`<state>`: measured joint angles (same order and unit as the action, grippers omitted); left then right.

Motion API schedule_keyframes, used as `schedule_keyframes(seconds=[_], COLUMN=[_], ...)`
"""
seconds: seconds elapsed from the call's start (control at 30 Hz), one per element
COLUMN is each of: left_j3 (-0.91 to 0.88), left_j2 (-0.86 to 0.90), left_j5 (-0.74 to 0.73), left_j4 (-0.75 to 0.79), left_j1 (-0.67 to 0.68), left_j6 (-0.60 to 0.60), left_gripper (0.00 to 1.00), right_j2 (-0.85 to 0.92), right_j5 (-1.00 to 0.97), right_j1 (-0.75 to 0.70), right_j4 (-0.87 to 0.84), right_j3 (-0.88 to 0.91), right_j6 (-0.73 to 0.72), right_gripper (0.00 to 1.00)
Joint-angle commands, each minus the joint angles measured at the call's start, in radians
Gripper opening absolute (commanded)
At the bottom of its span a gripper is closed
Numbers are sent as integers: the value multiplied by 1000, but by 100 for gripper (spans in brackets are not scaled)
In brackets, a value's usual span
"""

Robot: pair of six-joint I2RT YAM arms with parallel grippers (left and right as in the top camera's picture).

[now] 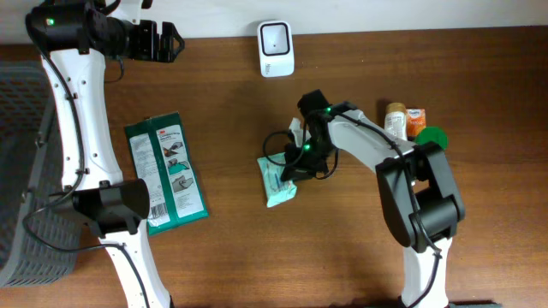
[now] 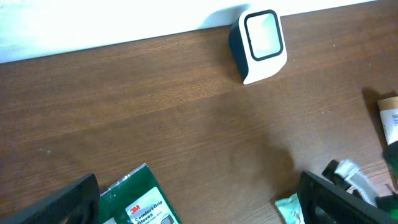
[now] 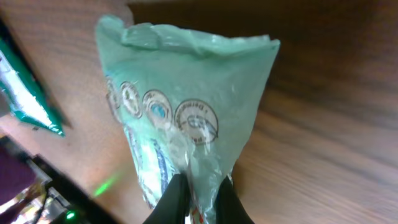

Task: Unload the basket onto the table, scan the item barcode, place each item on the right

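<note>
The mint-green plastic packet (image 1: pixel 278 183) sits mid-worktop, one edge pinched tight between my right jaws. My left jaws stand spread wide at the back-left, facing the white barcode scanner (image 1: pixel 276 47). Brown wooden worktop (image 1: pixel 231 257), with a white wall (image 2: pixel 93 25) behind.

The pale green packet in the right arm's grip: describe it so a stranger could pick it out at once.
From the white scanner at the back edge of the table, come straight forward to mid-table. There the right gripper has jaws shut on a pale green packet. It is crinkly and translucent, unlike the flat dark green glove pack to its left.
</note>
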<state>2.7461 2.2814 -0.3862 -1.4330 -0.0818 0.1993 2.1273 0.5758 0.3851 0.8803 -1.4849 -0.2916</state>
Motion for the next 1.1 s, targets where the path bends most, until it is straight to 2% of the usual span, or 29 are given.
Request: schedule_keyframes(seconds=[0.0, 0.17, 0.3, 0.5, 0.67, 0.77, 0.83, 0.87, 0.93, 1.07], left_j3=[8, 8, 8, 8, 8, 8, 8, 8, 8, 8], left_j2=[-10, -10, -10, -10, -10, -10, -10, -10, -10, -10], left_j5=[-11, -11, -11, -11, -10, -10, -11, -11, -11, -11], left_j4=[-1, -1, -1, -1, -1, -1, -1, -1, -1, -1], left_j1=[-6, -6, -6, -6, -6, -6, -6, -6, -6, -6], left_j6=[16, 16, 16, 16, 16, 16, 16, 16, 16, 16], left_gripper=[99, 99, 99, 99, 99, 99, 99, 99, 99, 99], right_j2=[-129, -229, -230, -235, -216, -198, -198, -198, -197, -196], right_j5=[-122, -338, -383, -772, -978, -912, -807, -744, -604, -437], right_j1=[-23, -27, -26, -11, 55, 65, 26, -5, -77, -178], right_j4=[0, 71, 90, 213, 243, 243, 242, 247, 250, 247], right_j3=[-38, -38, -38, -91, -103, -103, -103, -103, -89, -39], right_j6=[33, 21, 7, -90, -109, -111, -119, -139, -140, -99], right_gripper=[4, 4, 4, 4, 4, 4, 33, 42, 46, 48])
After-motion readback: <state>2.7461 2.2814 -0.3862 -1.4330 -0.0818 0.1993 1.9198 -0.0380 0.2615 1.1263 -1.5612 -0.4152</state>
